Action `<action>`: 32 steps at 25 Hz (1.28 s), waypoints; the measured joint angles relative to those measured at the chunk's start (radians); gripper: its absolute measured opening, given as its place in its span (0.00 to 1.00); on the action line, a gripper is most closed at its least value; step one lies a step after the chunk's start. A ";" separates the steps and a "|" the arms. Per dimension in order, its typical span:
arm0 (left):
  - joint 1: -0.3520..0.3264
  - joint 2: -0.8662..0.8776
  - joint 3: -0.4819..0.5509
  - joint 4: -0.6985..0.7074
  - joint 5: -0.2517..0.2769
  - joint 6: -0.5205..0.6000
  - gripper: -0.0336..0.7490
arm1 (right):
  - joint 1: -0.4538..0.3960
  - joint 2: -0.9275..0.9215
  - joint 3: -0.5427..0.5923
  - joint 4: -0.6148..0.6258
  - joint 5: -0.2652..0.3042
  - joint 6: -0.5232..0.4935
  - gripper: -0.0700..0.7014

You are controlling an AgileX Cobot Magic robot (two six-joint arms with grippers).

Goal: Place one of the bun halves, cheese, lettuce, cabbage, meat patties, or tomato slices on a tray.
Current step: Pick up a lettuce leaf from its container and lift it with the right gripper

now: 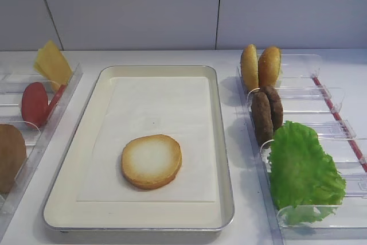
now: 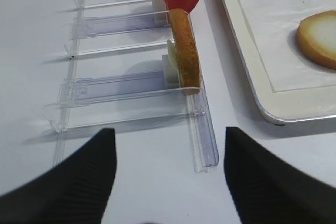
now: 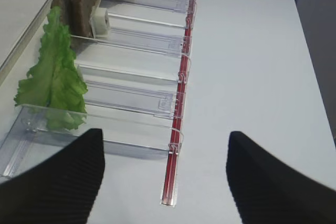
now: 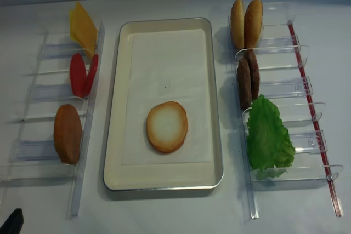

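The right pincer is spread wide and holds nothing, with the lettuce near its left finger.

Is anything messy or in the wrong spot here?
Nothing stands out. One bun half lies flat, pale face up, on the tray. The lettuce, meat patties, tomato slices and cheese all stand in their clear bins beside it. Nothing looks spilled or broken.
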 joint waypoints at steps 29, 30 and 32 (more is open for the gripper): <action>0.000 0.000 0.000 0.000 0.000 0.000 0.56 | 0.000 0.222 -0.031 0.325 -0.009 0.004 0.61; 0.000 0.000 0.000 0.000 0.000 0.000 0.56 | 0.000 0.237 -0.033 0.342 -0.009 0.000 0.60; 0.000 0.000 0.000 0.000 0.000 0.000 0.56 | 0.000 0.279 -0.033 0.379 -0.012 -0.018 0.59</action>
